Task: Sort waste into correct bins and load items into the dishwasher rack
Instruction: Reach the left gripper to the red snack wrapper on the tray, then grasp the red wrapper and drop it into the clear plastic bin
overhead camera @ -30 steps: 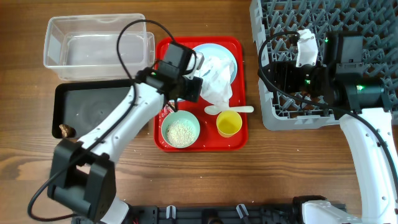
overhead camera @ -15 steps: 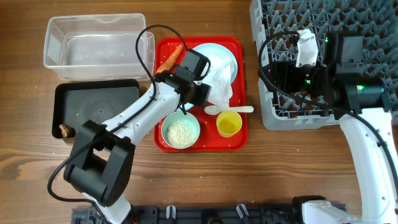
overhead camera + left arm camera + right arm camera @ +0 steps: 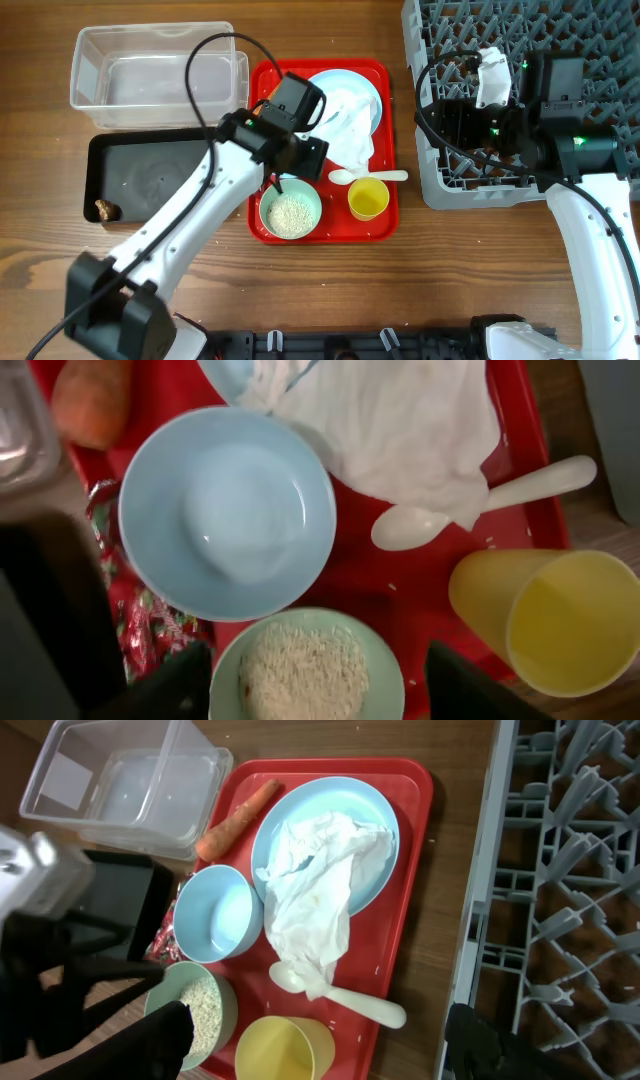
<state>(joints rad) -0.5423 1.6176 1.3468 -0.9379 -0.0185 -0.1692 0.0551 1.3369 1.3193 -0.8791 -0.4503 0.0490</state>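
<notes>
The red tray (image 3: 385, 225) holds a light-blue plate (image 3: 370, 810) with the crumpled white napkin (image 3: 315, 905) lying on it. Beside it are a light-blue bowl (image 3: 228, 510), a pale-green bowl (image 3: 305, 670) full of rice, a yellow cup (image 3: 560, 620) and a white spoon (image 3: 480, 500). A carrot (image 3: 92, 400) and a red wrapper (image 3: 140, 610) lie along the tray's left side. My left gripper (image 3: 315, 690) hangs open right above the light-blue bowl, holding nothing. At the left edge of the grey rack (image 3: 520, 180), my right gripper (image 3: 310, 1055) is open and empty.
The clear tub (image 3: 150, 75) stands at the back left. In front of it the black tray (image 3: 150, 180) holds a small brown lump (image 3: 105, 210). The left arm (image 3: 190, 215) crosses the black tray's right end. Loose rice grains dot the red tray.
My left gripper has opened from shut and its wrist has shifted over the tray toward the green bowl. The right arm has not moved.
</notes>
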